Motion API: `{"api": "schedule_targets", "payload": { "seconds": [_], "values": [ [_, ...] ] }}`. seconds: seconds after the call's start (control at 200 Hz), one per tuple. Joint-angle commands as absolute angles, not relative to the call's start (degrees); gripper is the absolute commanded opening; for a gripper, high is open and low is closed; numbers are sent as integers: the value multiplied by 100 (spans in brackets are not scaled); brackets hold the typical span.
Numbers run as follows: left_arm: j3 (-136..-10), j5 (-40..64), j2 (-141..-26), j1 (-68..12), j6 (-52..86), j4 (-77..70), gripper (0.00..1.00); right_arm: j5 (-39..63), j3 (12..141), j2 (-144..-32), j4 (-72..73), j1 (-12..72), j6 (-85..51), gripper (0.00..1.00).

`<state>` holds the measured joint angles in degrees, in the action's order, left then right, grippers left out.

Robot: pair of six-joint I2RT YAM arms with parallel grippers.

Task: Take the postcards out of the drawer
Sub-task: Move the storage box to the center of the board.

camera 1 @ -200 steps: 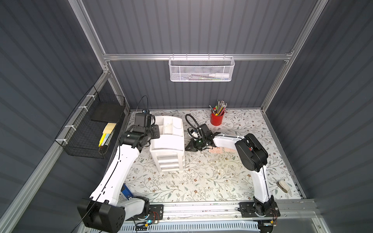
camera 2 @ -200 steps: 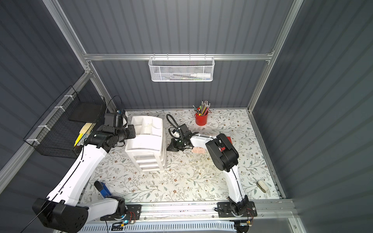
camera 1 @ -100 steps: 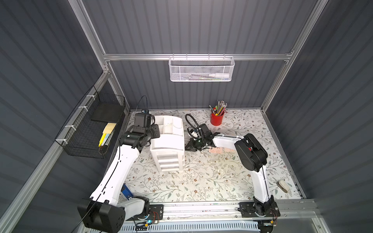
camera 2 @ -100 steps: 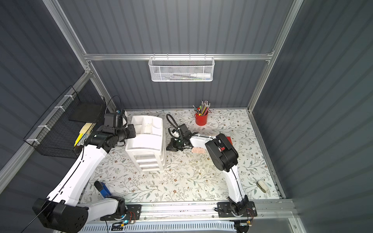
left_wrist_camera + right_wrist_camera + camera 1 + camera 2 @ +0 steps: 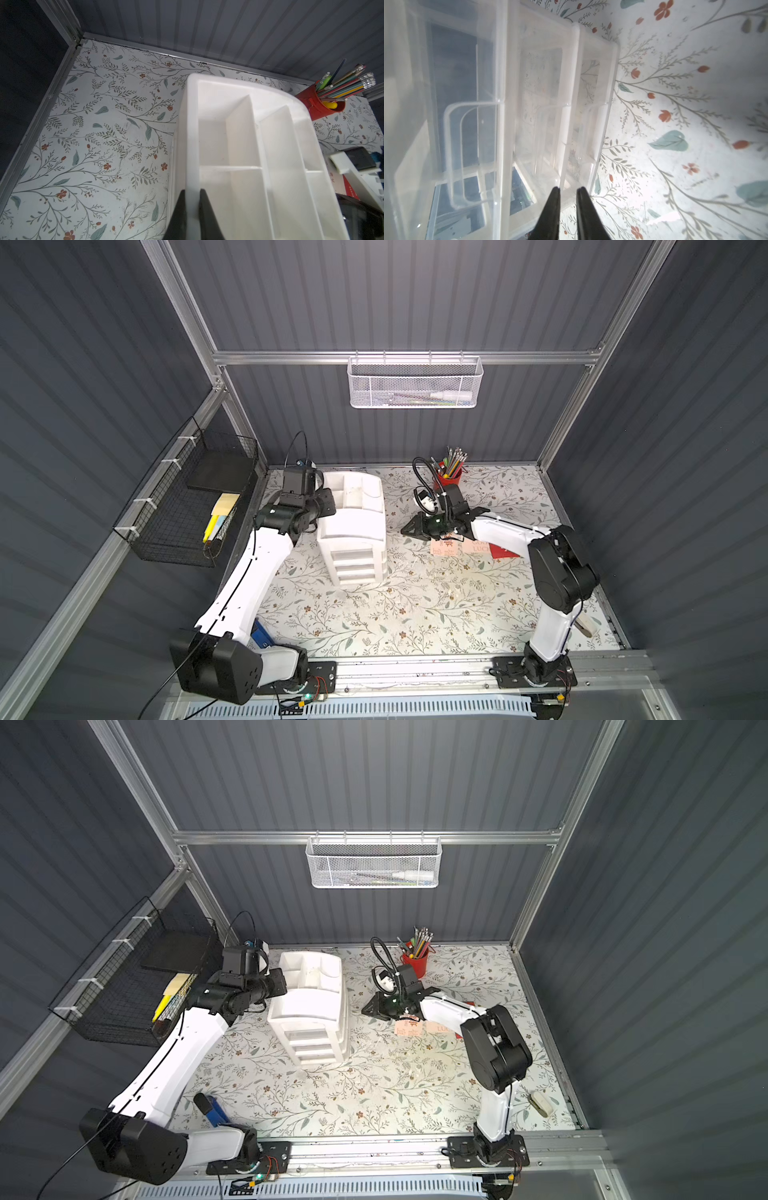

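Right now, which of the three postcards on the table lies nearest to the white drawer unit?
The pale peach postcard at the end of the row. The other peach card comes next, and the red card lies farthest from the drawer unit.

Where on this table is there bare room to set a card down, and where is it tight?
Widest bare patch: the mat between the organizer and the front rail. Also free: the back right corner, beyond the pencil cup. Crowded: between organizer and cup, where the right end effector sits by the postcards.
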<state>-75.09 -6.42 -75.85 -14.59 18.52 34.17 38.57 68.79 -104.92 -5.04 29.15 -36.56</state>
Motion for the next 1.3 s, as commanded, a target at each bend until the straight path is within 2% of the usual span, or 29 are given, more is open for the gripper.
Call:
{"api": "schedule_targets", "payload": {
  "seconds": [0.0,0.37,0.59,0.72,1.296],
  "values": [
    [-7718,-568,-7879,-1494,1908,3360,0,3731,6527,-10243,-746,2848,-3439,20],
    [-8362,-375,-8727,-1490,1731,3037,0,3590,5735,-9484,-878,2606,-3322,21],
    [-8497,308,-9059,-1490,1530,2610,0,3489,5591,-9152,-1089,2471,-3209,21],
    [-8821,106,-9338,-1485,1486,2839,0,3469,5481,-8956,-1174,2409,-3178,21],
    [-8616,117,-9571,-1494,2604,2311,0,3397,5250,-8636,-1254,2288,-3184,22]
  ]
}}
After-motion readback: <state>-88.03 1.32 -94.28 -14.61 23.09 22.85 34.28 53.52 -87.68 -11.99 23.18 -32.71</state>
